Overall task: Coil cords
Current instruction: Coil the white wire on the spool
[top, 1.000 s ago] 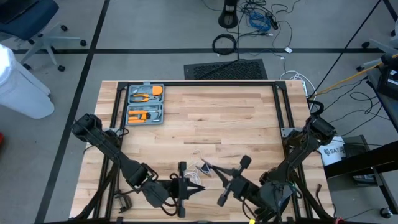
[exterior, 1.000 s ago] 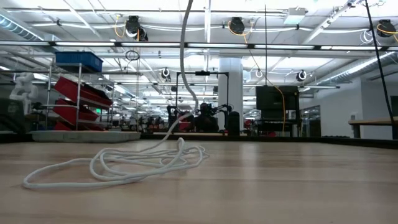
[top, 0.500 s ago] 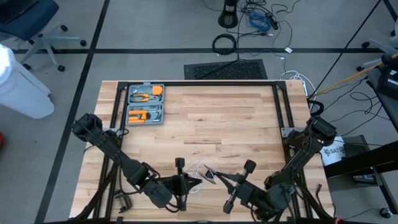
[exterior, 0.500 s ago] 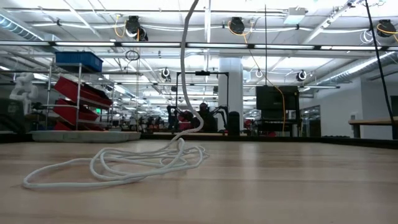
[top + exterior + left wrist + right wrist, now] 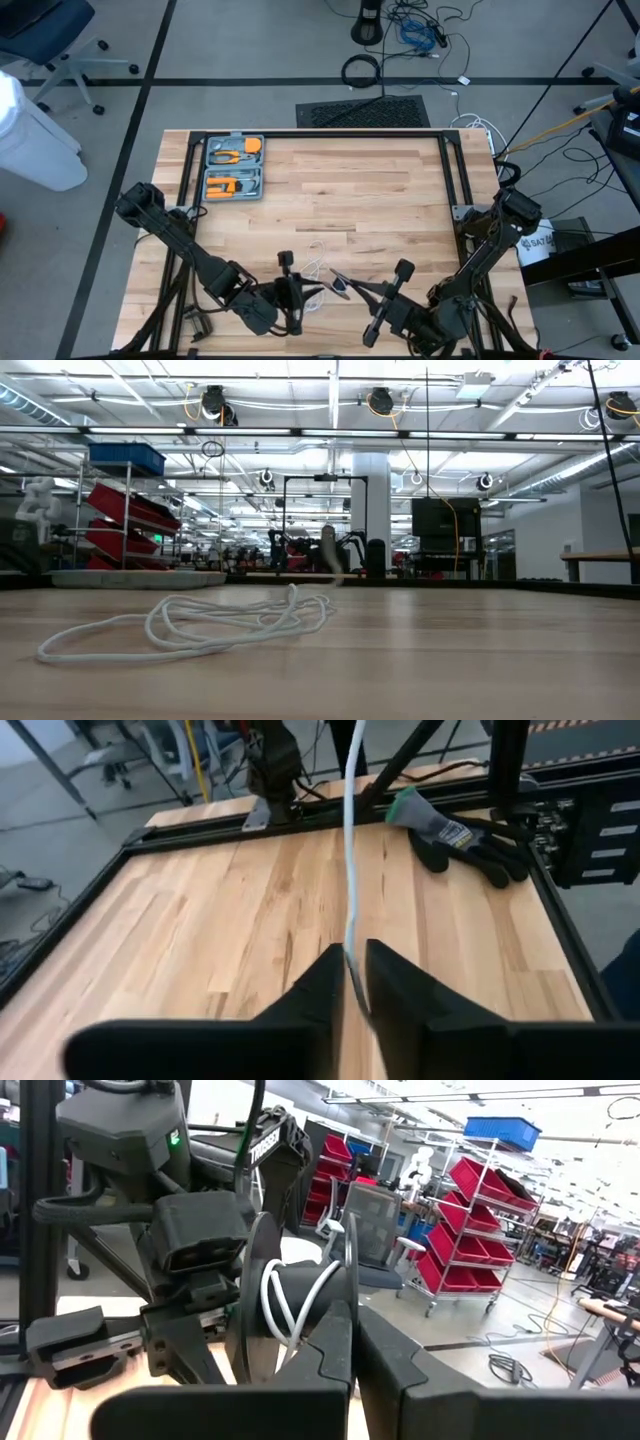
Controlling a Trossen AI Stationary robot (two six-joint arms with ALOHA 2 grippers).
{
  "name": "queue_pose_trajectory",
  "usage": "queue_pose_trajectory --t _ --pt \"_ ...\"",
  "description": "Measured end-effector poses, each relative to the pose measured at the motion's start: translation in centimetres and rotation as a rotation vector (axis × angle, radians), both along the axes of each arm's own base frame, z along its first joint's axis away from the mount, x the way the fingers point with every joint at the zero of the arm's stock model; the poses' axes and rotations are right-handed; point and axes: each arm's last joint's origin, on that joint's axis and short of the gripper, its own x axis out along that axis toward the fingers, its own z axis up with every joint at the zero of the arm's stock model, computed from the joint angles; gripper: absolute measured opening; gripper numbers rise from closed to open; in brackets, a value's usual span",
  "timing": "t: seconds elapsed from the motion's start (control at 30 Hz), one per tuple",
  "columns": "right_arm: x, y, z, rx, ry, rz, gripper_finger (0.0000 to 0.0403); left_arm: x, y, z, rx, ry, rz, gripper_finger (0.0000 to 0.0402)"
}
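Loosely piled, the white cord lies in several overlapping loops on the wooden surface, and in the high view the heap sits just between the two end effectors, near the front edge. One strand of it runs up through the left end effector; its two dark fingers stand only a narrow gap apart with the cord threaded between them, and whether they pinch it or merely flank it cannot be told. From there the strand stretches on ahead of that end effector, over the bare wood.

A small black-and-silver reel carries a few white turns of the cord, and it sits right at the tips of the right end effector, which is closed on the reel's rim. In the high view the reel shows just beyond that end effector, touching distance from the cord heap and close to the left end effector.

Farther ahead of the left end effector, a black and grey work glove lies at the surface's edge against the black frame. Well away from both end effectors, at the far left corner, a grey tool case with orange-handled tools lies open.
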Motion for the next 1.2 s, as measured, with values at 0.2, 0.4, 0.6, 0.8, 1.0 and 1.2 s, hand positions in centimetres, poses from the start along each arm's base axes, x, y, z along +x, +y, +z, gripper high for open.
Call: queue_pose_trajectory --t 0.2,0.4,0.6,0.8,1.0,1.2 --pt "0.0 0.0 0.0 -0.011 0.007 -0.001 0.0000 -0.1 -0.3 -0.1 -0.131 -0.013 0.017 0.0121" --pt "0.0 0.0 0.0 -0.017 0.010 -0.003 0.0000 0.1 -2.2 -2.7 -0.170 0.020 0.015 0.0155" --pt "-0.1 0.1 0.0 -0.016 0.010 -0.001 0.0000 1.4 -4.8 -6.7 -0.234 -0.033 0.038 0.0160" --pt "-0.3 0.3 0.0 -0.011 0.007 0.007 0.0000 2.7 -6.8 -8.5 -0.267 -0.240 0.092 0.0160" --pt "-1.1 0.9 0.3 0.007 -0.013 0.034 0.0000 3.7 -7.1 -9.3 -0.043 -0.353 0.140 0.0160" --pt "-1.6 1.2 0.6 0.002 -0.020 0.049 0.0000 5.4 -6.3 -9.7 -0.068 -0.429 0.013 0.0160"
